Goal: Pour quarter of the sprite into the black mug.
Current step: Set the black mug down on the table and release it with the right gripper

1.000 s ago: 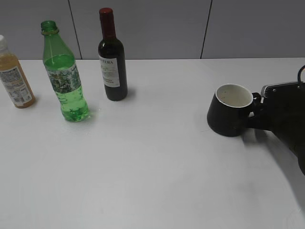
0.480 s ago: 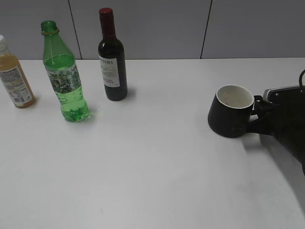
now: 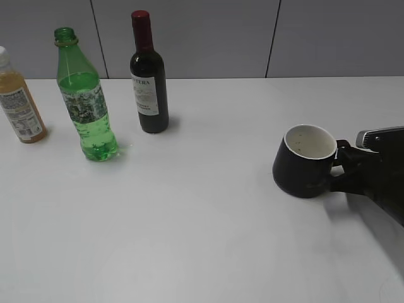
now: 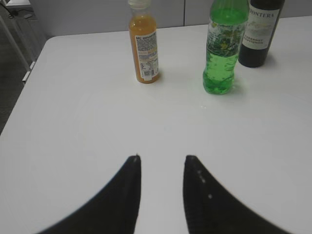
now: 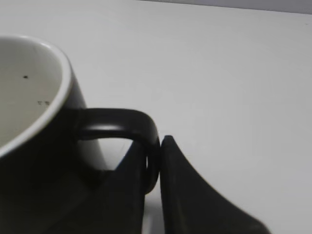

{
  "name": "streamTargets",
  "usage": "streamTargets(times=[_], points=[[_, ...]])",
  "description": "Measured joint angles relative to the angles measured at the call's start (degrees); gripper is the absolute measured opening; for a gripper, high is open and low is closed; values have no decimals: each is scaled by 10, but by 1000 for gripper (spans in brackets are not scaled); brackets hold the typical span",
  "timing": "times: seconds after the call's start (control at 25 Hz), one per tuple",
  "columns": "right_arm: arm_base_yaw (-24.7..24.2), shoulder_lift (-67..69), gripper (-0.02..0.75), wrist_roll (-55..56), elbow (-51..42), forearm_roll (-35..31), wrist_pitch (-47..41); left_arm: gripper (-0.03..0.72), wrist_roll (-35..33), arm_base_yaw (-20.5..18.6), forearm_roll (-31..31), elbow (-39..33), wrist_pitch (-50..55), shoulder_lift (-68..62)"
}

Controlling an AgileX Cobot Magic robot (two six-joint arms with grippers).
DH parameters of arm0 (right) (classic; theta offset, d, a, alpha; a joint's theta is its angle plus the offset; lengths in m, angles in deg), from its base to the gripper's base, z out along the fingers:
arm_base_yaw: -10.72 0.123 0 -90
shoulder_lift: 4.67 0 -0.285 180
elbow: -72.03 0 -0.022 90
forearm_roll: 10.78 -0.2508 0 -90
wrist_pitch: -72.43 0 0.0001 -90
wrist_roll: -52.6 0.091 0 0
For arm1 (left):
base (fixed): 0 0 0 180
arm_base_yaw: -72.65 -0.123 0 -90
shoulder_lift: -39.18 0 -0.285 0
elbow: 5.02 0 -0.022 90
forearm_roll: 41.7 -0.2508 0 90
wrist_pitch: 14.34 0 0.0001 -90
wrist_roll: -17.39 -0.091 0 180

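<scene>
The sprite [image 3: 85, 101], a capless green bottle with clear liquid, stands upright at the back left; it also shows in the left wrist view [image 4: 222, 48]. The black mug [image 3: 304, 161], white inside, stands upright on the table at the right. My right gripper [image 3: 346, 167] is shut on its handle [image 5: 124, 126]; the jaws pinch the handle's outer bar. My left gripper [image 4: 162, 161] is open and empty, high over the table, well short of the sprite. It is out of the exterior view.
A dark wine bottle [image 3: 148, 79] stands right of the sprite. An orange juice bottle [image 3: 17, 101] stands at its left, near the table's left edge. Bare white table [image 3: 189, 221] lies between the bottles and the mug.
My right gripper has slid the mug slightly toward the near side. The bottles have not moved.
</scene>
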Motion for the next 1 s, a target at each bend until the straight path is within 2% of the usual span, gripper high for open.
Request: streamTargets(times=[0.52, 1.0], points=[[0, -2, 43, 1, 0, 21, -1, 237, 0, 0, 0, 0, 0, 0], [0, -77, 39, 30, -7, 30, -63, 237, 0, 0, 0, 0, 0, 0]])
